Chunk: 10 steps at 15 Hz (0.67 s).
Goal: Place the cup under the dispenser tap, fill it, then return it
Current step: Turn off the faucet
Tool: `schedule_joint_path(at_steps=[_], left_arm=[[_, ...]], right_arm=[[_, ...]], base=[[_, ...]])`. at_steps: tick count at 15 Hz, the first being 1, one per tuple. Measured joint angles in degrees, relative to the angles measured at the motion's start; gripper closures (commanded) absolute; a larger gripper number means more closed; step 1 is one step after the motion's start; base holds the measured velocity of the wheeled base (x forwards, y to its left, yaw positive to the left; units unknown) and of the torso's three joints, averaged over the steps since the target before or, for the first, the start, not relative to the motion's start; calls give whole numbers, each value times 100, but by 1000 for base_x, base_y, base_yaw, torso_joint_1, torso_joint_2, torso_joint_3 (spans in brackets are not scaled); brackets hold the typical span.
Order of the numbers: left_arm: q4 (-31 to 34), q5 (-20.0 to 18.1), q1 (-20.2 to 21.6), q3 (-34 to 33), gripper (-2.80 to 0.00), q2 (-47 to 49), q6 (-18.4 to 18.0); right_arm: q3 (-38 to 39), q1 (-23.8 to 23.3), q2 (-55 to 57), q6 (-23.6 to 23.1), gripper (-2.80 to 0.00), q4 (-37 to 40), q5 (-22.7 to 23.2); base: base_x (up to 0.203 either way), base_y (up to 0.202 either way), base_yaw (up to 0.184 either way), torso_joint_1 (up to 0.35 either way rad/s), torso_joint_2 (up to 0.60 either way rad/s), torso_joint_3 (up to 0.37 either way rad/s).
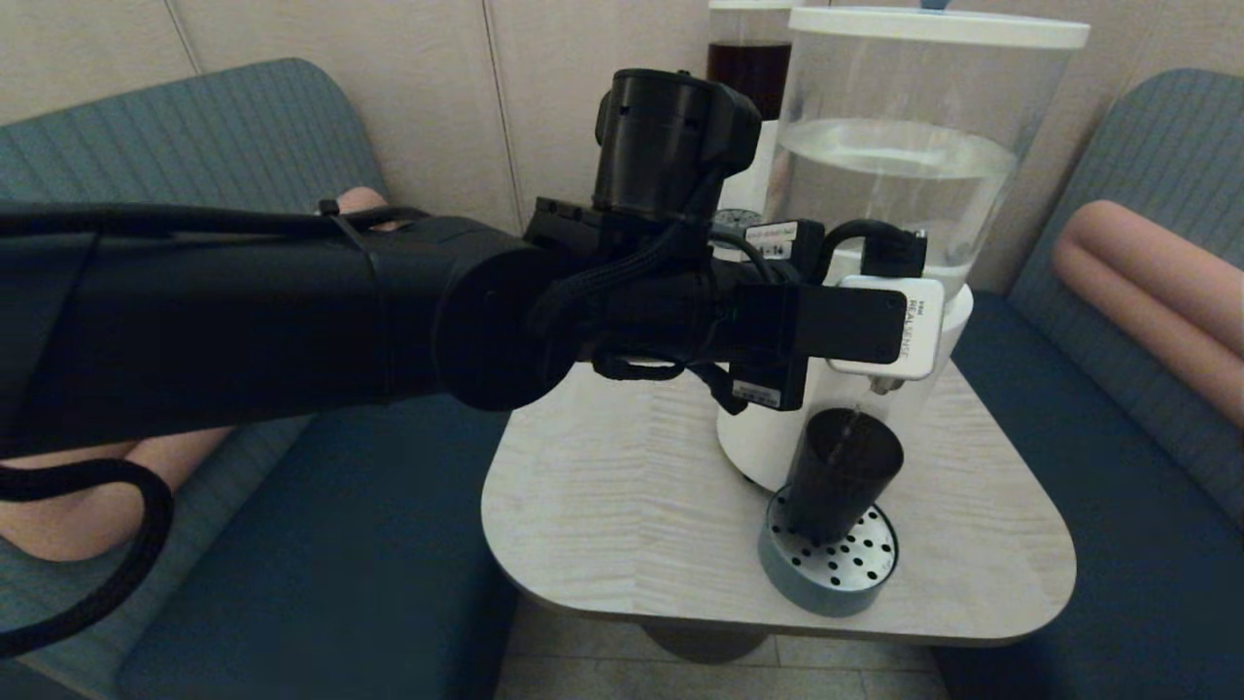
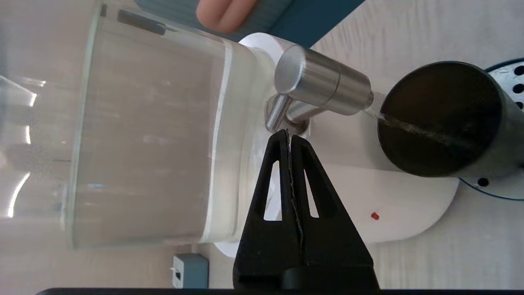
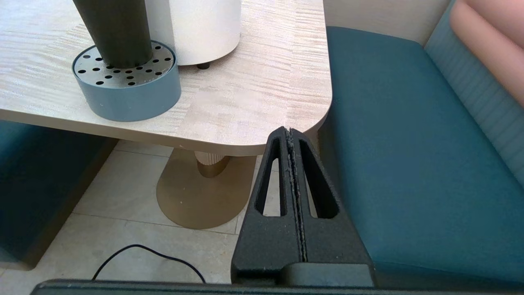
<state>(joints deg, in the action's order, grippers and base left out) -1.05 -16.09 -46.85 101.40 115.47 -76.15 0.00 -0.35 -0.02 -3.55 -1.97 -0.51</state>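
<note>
Our left gripper [image 2: 290, 133] has its fingers pressed together with nothing between them, tips touching the small steel lever at the base of the dispenser tap [image 2: 323, 85], from which a thin stream of water runs into the cup [image 1: 838, 473]. The cup stands upright on the perforated grey drip tray [image 1: 821, 588] on the table [image 1: 622, 496], directly beneath the tap. Our right gripper [image 3: 291, 135], fingers likewise pressed together and holding nothing, is held nearly level in front of the table's edge, over the floor beside the blue bench seat [image 3: 409, 155].
</note>
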Motion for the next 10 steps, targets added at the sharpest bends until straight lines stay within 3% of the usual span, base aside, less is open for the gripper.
schedule_joint_path(at_steps=[10], left_arm=[[-18,2,-1,210,0,200,-46]], right_arm=[[0,0,0,-2,0,-1,-1]], base=[[0,0,0,0,0,0]])
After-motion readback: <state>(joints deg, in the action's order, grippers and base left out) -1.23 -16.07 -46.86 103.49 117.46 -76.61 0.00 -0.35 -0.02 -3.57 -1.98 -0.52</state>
